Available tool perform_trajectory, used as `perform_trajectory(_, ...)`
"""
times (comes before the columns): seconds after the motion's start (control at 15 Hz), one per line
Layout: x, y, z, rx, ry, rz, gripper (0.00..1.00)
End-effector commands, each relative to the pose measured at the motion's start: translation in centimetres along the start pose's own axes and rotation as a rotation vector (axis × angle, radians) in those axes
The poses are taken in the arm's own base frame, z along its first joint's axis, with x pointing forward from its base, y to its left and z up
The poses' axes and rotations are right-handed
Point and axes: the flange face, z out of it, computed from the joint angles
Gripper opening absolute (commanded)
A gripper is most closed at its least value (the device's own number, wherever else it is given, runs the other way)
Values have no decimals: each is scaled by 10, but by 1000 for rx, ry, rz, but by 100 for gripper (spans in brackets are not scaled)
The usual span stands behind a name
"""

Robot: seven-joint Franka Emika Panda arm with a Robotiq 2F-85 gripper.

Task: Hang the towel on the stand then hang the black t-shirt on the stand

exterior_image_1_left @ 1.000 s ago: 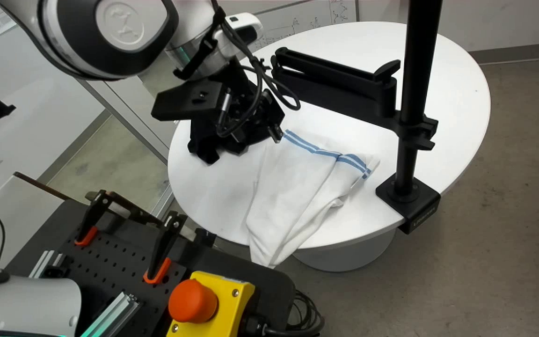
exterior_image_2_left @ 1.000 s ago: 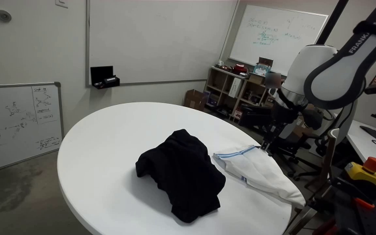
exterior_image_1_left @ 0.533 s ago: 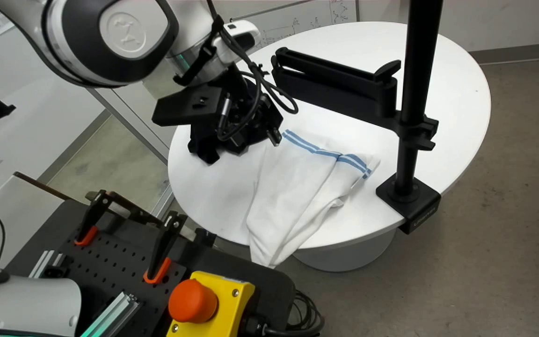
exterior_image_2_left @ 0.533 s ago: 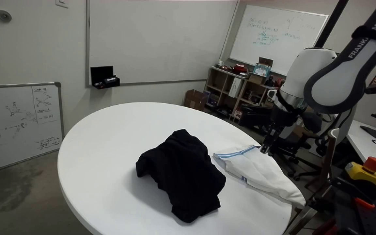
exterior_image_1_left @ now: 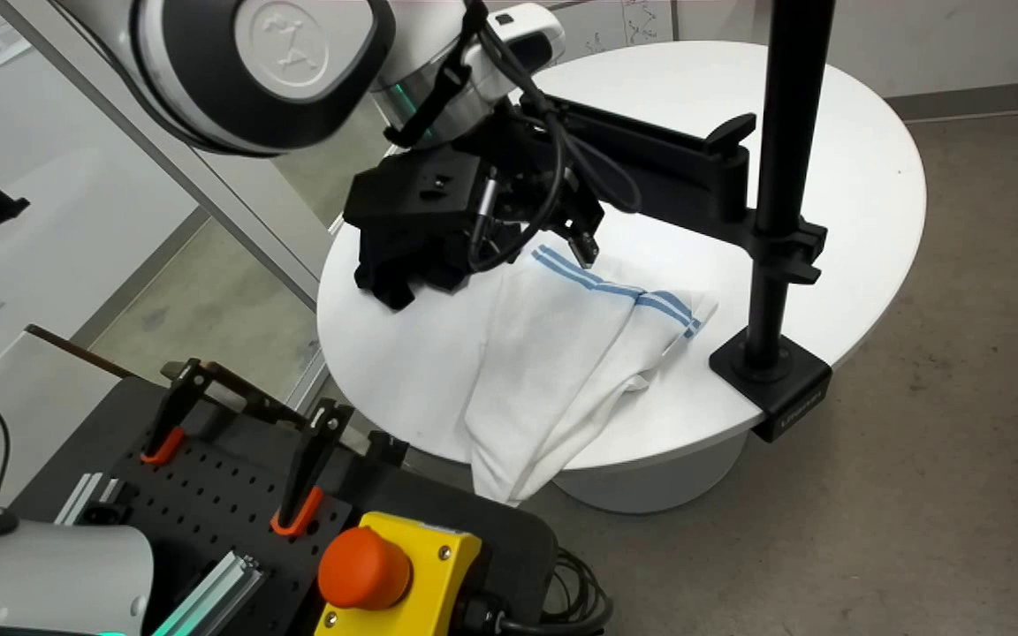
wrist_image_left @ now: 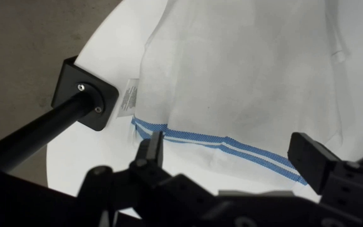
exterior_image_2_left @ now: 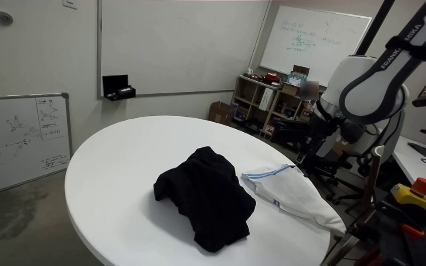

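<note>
The white towel [exterior_image_1_left: 553,371] with blue stripes lies loosely on the round table, one end hanging over its edge. It also shows in an exterior view [exterior_image_2_left: 294,192] and the wrist view [wrist_image_left: 247,69]. The black t-shirt [exterior_image_2_left: 205,199] lies bunched beside it; my gripper partly hides it in an exterior view [exterior_image_1_left: 385,278]. The black stand [exterior_image_1_left: 781,159] is clamped to the table edge, with a horizontal arm [exterior_image_1_left: 650,181]. Its pole shows in the wrist view [wrist_image_left: 43,135]. My gripper [wrist_image_left: 227,138] is open and empty, fingers above the towel's striped end. It also shows from outside [exterior_image_1_left: 584,252].
The round white table [exterior_image_2_left: 124,155] carries the clothes. The stand's base [wrist_image_left: 90,97] sits at its edge, left of the towel in the wrist view. A yellow box with a red button [exterior_image_1_left: 403,574] and clamps [exterior_image_1_left: 306,468] are on the robot's bench.
My gripper has moved right in an exterior view, toward the stand's pole. The towel, t-shirt and stand have not moved.
</note>
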Motion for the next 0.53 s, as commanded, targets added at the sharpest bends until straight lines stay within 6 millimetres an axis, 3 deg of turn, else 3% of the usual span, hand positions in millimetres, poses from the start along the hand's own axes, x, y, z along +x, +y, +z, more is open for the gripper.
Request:
perform_trajectory(0.0,6,-11,8,-7,21,-6,100)
perform_trajectory(0.47,7,-54,21,11,-3,-107,100)
